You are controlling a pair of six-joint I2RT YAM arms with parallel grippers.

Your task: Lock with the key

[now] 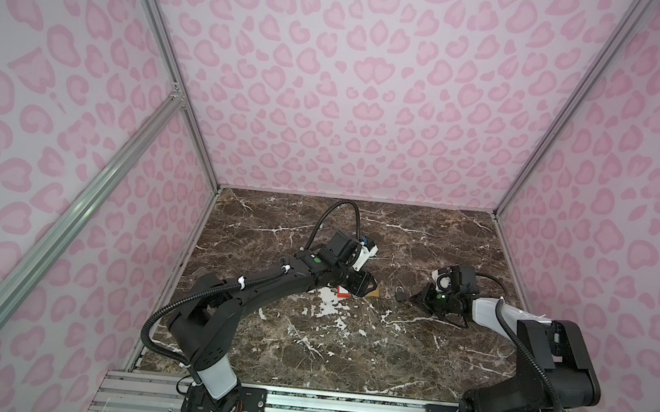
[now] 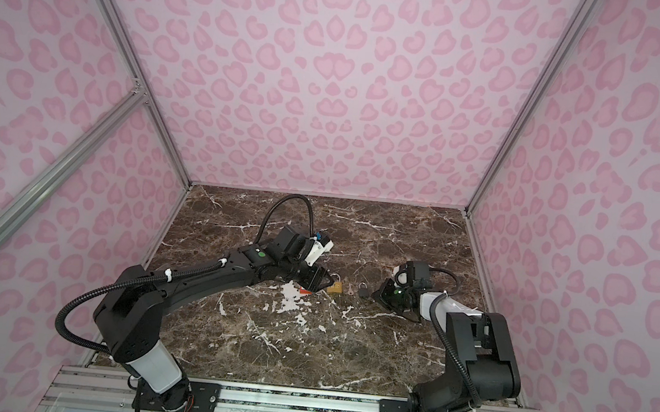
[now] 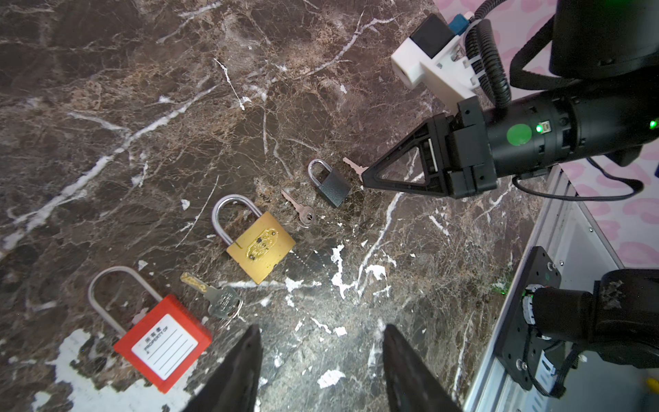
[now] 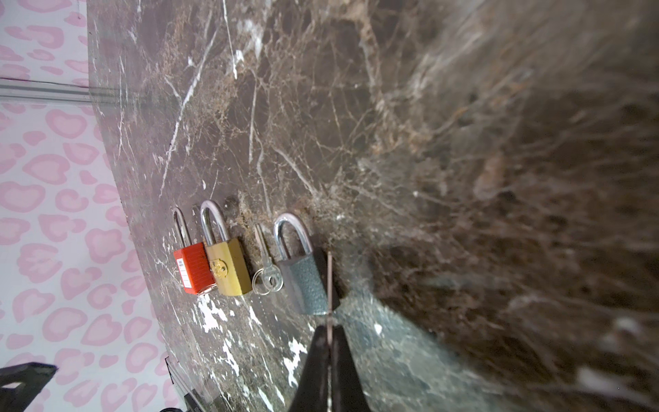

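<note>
marble table (image 3: pixel 142 107) holds a small grey padlock (image 3: pixel 331 182); right hand (image 3: pixel 365 174) pinches a thin key (image 3: pixel 352 165), left hand (image 3: pixel 321 330) gapes.

Three padlocks, red padlock (image 3: pixel 162 344), brass padlock (image 3: pixel 262 246), grey padlock (image 3: pixel 333 185), plus seemingly three keys: large key (image 3: pixel 217 296), small key (image 3: pixel 301 210), half-hidden key (image 3: pixel 353 164).

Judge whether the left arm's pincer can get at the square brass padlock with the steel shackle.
Probably yes: the left pincer is open, empty, close to the square brass padlock, with only bare brown marble tabletop between.
</note>
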